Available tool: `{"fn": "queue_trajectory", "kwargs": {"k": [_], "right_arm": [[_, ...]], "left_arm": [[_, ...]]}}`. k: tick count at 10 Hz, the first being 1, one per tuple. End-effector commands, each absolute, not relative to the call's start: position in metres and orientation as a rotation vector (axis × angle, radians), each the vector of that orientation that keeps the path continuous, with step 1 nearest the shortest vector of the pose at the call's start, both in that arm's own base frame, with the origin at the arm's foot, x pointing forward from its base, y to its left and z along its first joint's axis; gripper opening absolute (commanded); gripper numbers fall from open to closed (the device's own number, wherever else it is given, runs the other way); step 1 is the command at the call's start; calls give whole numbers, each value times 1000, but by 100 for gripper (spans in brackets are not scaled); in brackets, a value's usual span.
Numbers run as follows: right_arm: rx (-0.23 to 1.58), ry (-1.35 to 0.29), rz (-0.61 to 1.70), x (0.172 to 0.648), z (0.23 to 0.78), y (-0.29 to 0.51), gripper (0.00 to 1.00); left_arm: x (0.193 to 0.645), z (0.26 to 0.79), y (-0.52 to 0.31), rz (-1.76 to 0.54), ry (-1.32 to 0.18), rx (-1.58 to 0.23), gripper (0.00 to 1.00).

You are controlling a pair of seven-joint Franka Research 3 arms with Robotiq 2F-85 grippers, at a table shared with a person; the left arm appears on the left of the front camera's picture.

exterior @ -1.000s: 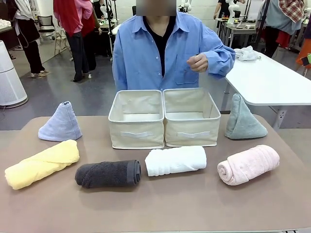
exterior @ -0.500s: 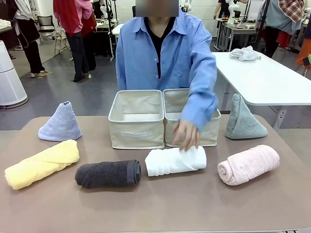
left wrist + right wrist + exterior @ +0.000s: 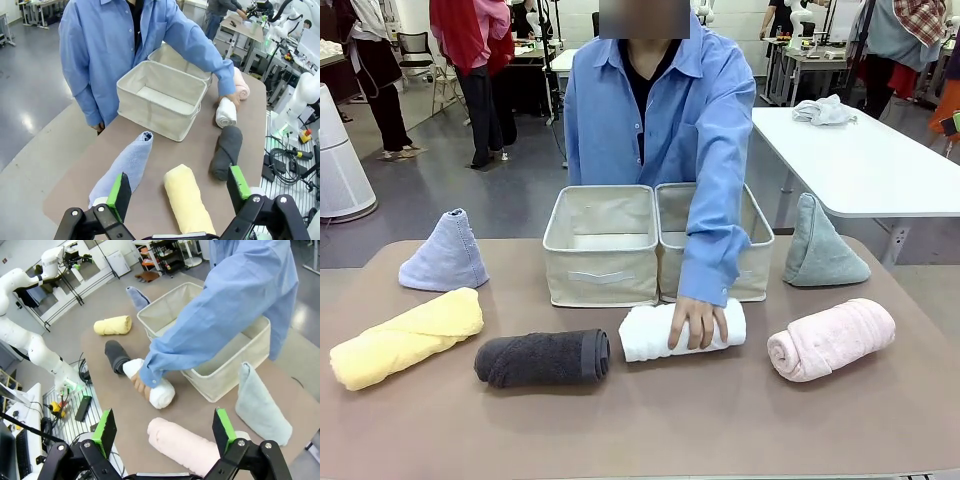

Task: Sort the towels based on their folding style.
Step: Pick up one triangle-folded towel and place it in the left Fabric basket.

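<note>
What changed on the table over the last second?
The person's hand came down from chest height, over the right bin, and now lies on the white rolled towel, fingers curled over it. The towel itself has not shifted. The other five towels and the left bin stayed put too.

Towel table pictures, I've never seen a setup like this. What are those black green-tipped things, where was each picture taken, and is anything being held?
A two-armed robot works here. The wide picture comes from a fixed camera between the arms, facing a person across the table. The other two come from cameras on the wrists: the green-tipped prongs are the left pincer and right pincer, both open, holding nothing. On the table stand two beige bins and towels: a yellow roll, dark grey roll, white roll and pink roll, plus a lavender-blue cone and grey-green cone. The person's hand rests on the white roll.
</note>
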State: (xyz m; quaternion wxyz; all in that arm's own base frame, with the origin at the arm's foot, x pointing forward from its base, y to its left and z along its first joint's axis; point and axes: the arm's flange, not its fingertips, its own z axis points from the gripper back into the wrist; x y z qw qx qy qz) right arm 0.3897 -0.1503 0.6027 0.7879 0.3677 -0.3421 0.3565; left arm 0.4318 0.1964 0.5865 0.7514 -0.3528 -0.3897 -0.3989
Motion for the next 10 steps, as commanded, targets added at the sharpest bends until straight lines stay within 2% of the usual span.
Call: {"fn": "queue_trajectory", "kwargs": {"k": [1, 4, 5, 7, 10], "right_arm": [[797, -741, 771, 390, 603, -150, 100], [797, -741, 771, 390, 603, -150, 100], [797, -741, 771, 390, 603, -150, 100], [797, -741, 771, 390, 603, -150, 100], [797, -741, 771, 390, 603, -150, 100]], "left_arm": [[432, 589, 197, -871, -844, -765, 100], [432, 587, 196, -871, -851, -770, 100], [448, 592, 183, -1023, -675, -648, 100], [489, 605, 129, -1252, -468, -370, 100], [529, 596, 42, -1555, -312, -153, 100]]}}
